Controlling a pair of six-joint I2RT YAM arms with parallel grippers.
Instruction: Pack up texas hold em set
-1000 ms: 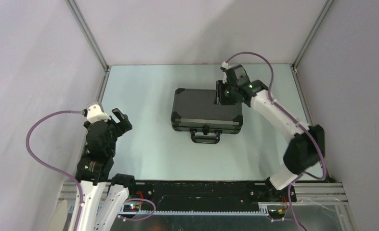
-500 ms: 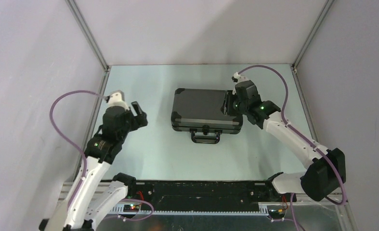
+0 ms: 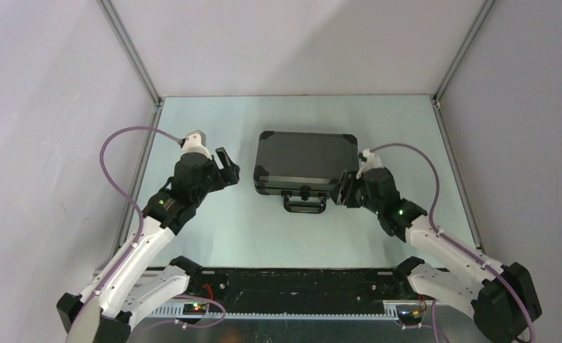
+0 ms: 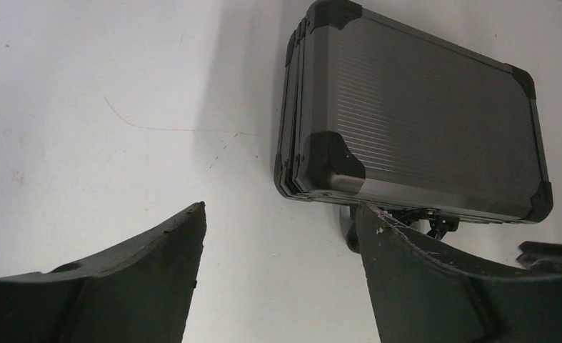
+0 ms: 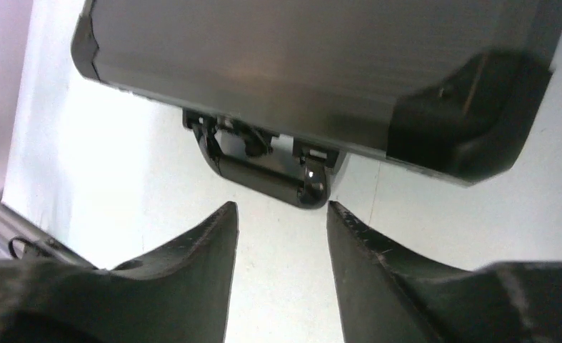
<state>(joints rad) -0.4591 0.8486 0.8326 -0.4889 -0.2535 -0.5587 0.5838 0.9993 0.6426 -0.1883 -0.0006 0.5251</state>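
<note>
from above, the black case lies flat and closed on the pale table, about midway across it, with its handle sticking out of the long side that faces the arm bases. the left gripper sits just off the case's left end, apart from it, pointing toward that end. the right gripper is down at the case's near right corner, just beside the handle; from this height i cannot tell whether it touches the case. in the left wrist view, the two fingers stand wide apart with only bare table between them, so this gripper is open and holds nothing. the case lies beyond the tips, its ribbed lid up and its near left corner cap closest, with a bit of the handle showing under the near edge. in the right wrist view, the fingers are parted too, less widely, and the gap between them is empty. the handle hangs just past the tips, in line with that gap, and the case's long side fills the top of the picture with one corner cap at the right.
</note>
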